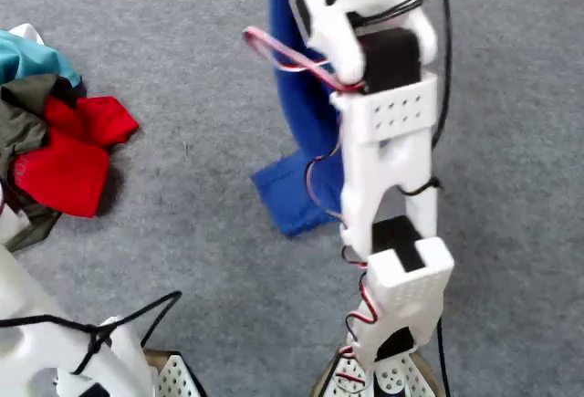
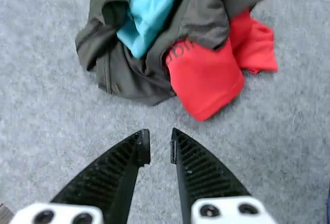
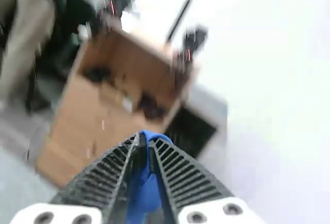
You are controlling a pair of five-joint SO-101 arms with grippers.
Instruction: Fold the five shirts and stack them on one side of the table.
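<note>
Grey worktop (image 2: 46,131) spreads beneath the left fingers (image 2: 113,175); past the right fingers (image 3: 185,177) stands a wooden cabinet (image 3: 98,121) carrying dark clutter.

Dark print (image 2: 180,50) on the red shirt (image 2: 206,77) cannot be read.

One blue shirt hung lifted; three others lay heaped, unfolded.
The blue shirt (image 1: 297,141) was pinched in the right gripper (image 3: 147,140) and draped down in a long strip, its lower end bunched on the table (image 1: 182,260). Well apart from it, a crumpled pile held a teal shirt (image 2: 154,2) on top, a dark olive shirt (image 2: 129,69) wrapped around it, and a red shirt (image 2: 206,77) spilling out beside them.
</note>
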